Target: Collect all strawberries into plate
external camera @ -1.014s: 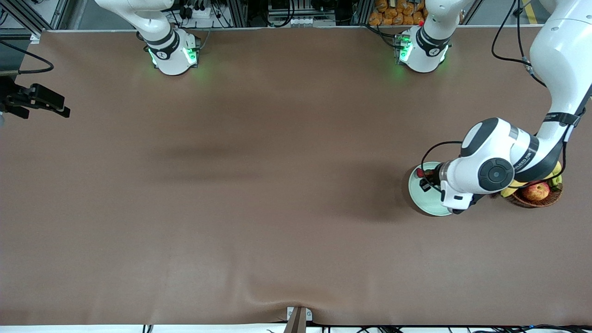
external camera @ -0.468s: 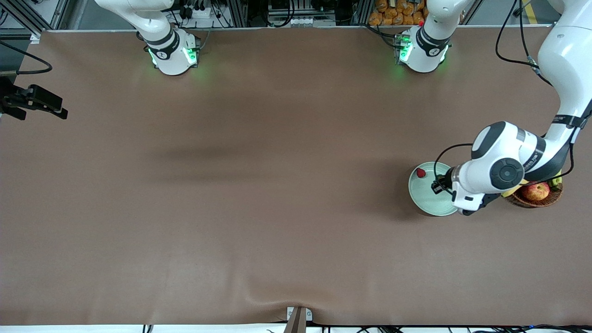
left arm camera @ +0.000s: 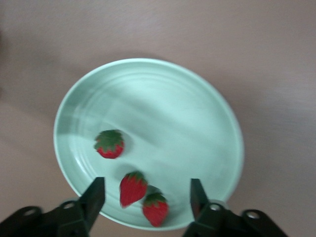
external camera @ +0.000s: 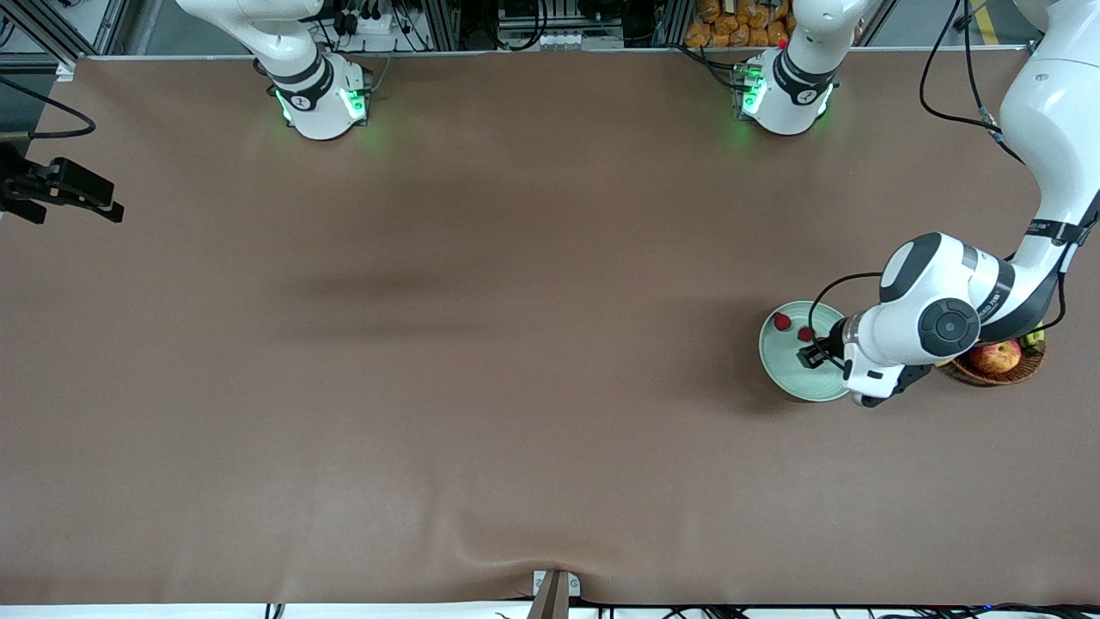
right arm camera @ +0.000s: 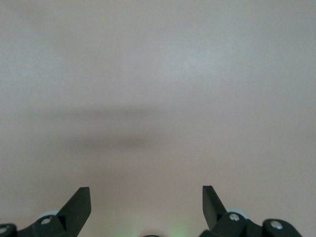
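My left claw (left arm camera: pixel 146 195) hangs over the plate (left arm camera: pixel 207 103), fingers apart, three strawberries (left arm camera: pixel 109 143) lying in it; my arm hides its rim; my right claw (right arm camera: pixel 146 200) waits, spread.

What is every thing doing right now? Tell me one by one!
strawberries: all three lying in the plate, none held.
plate: flat on the table, beside the basket.
left gripper: open, over the plate's edge.
right gripper: open, holding nothing, waiting over bare table.
basket: on the table, apple inside.
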